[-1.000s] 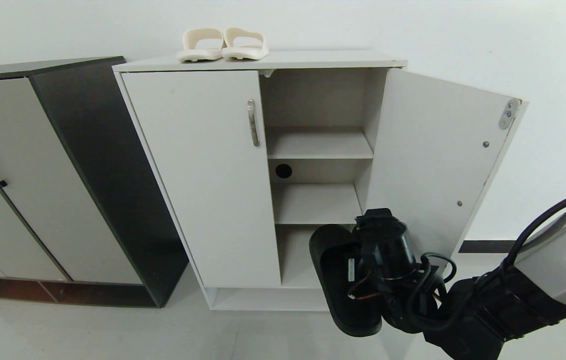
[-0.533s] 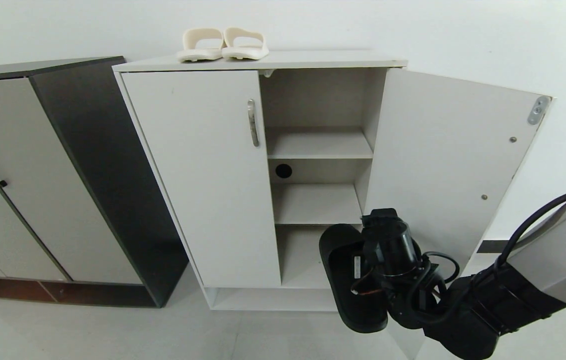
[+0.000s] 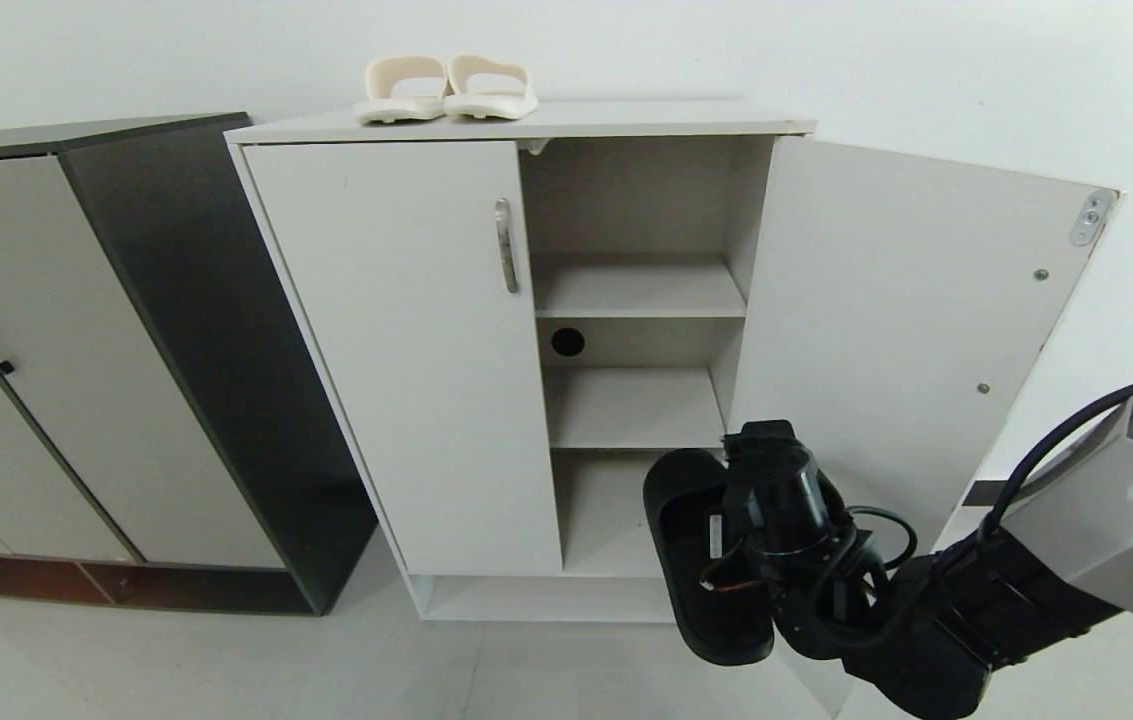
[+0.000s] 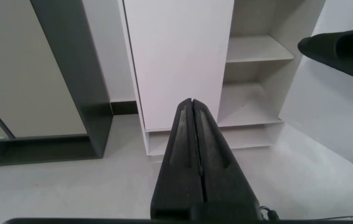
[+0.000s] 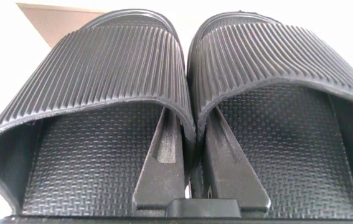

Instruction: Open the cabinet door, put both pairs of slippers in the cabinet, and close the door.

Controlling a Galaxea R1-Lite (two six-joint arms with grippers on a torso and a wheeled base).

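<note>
Wider now, the door [image 3: 906,330] leaves the cabinet [image 3: 396,350] open. Our right end effector [image 5: 192,174] clamps both black slippers [image 3: 701,560] by their straps, just before the bottom shelf [image 3: 606,520], edged slightly right; we judge insertion comes next. Left end effector [image 4: 192,124] is closed, empty. Beige slippers [image 3: 446,88] wait on top.

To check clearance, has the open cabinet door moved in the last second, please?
Yes: the open door swung wider, its free edge farther from the cabinet top.

Gripping black slippers [image 5: 120,68] with right gripper [image 5: 188,121], one finger under each ribbed strap, pinching touching inner strap edges together.
</note>
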